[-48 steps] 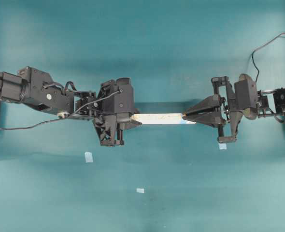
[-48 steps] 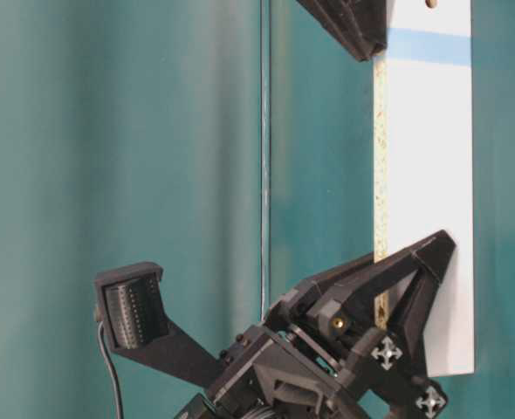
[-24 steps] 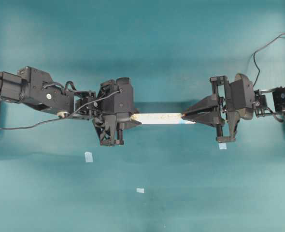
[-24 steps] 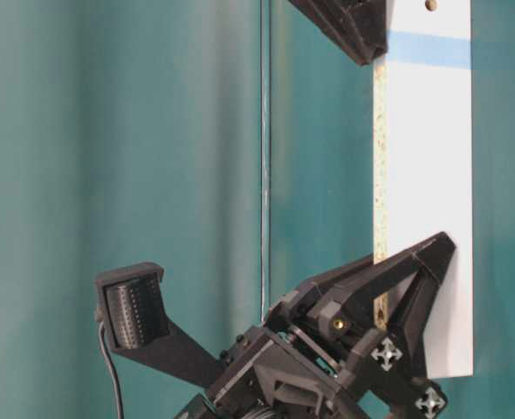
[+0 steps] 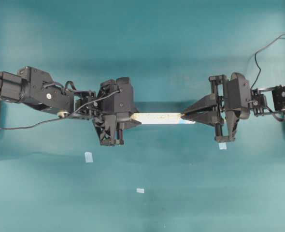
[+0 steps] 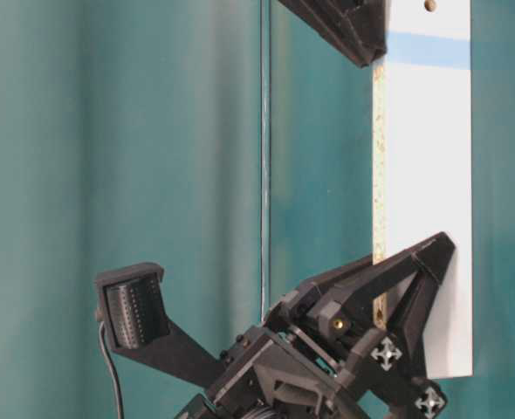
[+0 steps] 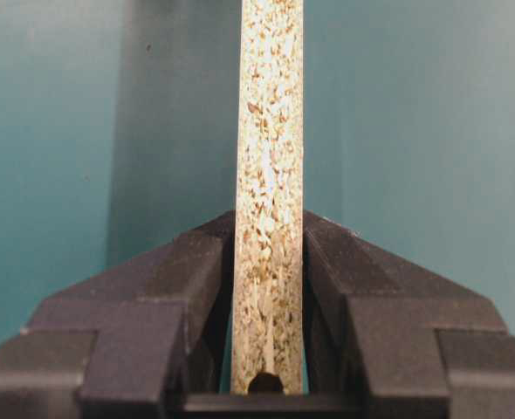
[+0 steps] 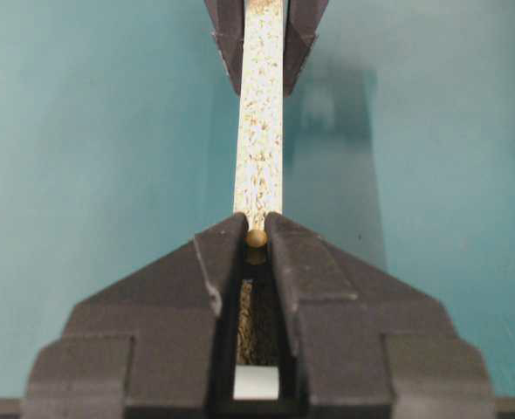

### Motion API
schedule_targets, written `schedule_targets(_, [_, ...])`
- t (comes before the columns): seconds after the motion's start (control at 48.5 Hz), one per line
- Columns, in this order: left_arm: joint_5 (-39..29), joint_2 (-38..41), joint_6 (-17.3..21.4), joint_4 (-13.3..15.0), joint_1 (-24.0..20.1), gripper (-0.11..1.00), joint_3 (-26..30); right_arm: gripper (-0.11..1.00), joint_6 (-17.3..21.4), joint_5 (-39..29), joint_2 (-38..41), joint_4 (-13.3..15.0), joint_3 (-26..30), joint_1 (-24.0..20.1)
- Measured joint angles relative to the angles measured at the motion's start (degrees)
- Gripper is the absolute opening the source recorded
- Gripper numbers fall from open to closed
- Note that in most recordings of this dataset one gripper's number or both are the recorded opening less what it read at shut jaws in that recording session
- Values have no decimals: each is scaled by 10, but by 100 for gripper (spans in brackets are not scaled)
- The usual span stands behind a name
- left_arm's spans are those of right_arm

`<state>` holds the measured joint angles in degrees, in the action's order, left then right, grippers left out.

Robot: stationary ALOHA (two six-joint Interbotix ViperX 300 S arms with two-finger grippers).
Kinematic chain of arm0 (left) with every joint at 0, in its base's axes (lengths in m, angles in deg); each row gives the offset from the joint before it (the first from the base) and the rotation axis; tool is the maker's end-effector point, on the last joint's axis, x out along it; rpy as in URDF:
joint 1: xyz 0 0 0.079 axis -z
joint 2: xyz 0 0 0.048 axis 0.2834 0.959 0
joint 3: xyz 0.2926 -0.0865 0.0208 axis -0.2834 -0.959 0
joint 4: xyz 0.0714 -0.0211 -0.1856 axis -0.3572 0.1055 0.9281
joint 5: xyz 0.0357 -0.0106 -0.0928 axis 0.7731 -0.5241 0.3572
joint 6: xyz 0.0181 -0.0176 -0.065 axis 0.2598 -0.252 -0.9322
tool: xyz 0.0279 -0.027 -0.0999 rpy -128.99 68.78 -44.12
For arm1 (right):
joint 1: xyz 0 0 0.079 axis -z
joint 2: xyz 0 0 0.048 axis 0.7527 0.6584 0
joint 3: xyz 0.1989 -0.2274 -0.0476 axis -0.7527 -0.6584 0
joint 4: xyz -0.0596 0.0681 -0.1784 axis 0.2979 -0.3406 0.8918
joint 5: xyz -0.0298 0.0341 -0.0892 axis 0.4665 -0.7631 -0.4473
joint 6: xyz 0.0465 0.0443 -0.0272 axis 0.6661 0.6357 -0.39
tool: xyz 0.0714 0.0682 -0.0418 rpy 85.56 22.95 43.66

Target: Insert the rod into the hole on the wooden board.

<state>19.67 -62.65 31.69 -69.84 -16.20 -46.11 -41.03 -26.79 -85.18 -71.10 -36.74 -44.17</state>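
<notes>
The wooden board (image 5: 159, 117) is held off the table, speckled edge up, between my two grippers. My left gripper (image 5: 134, 119) is shut on its left end; in the left wrist view the fingers (image 7: 201, 262) clamp the board (image 7: 271, 131) on both sides. My right gripper (image 5: 182, 116) is shut on the rod (image 8: 257, 236), seen end-on between the fingertips, right over the board's edge (image 8: 260, 131). The hole under it is hidden. The table-level view shows the board's white face (image 6: 428, 175), a blue band (image 6: 428, 50) and a small hole (image 6: 429, 5).
Small pale-blue tape squares lie on the teal table (image 5: 142, 48) at the front left (image 5: 88, 157), front middle (image 5: 140, 190) and under the right arm (image 5: 222, 146). A cable (image 5: 263, 46) runs to the right arm.
My right arm's wrist has edged left toward the board, the fingertips staying at the board's end. The left arm and the board have barely moved.
</notes>
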Motion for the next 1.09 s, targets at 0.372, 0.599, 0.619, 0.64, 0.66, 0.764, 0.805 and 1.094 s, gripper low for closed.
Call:
schedule_targets(0.372, [0,1,0,0,-1,31,0,81,4,-41,-21,-3,10,6])
schedule_targets(0.599, [0,1,1,0,-1,31,0,81,3,-51,-61,-3,5,5])
schedule_targets(0.619, [0,1,0,0,-1,31,0,81,3,-54,-67,-3,5,5])
schedule_targets(0.64, [0,0,0,0,-1,31,0,81,3,-55,-73,-3,5,4])
schedule_targets(0.66, [0,1,0,0,-1,31,0,80,3,-59,-77,-2,4,4])
schedule_targets(0.764, [0,1,0,0,-1,31,0,81,3,-80,-111,-3,4,4])
schedule_targets(0.805, [0,1,0,0,-1,31,0,81,2,-89,-125,-2,4,4])
schedule_targets(1.094, [0,1,0,0,-2,31,-1,80,3,-145,-199,-2,-8,4])
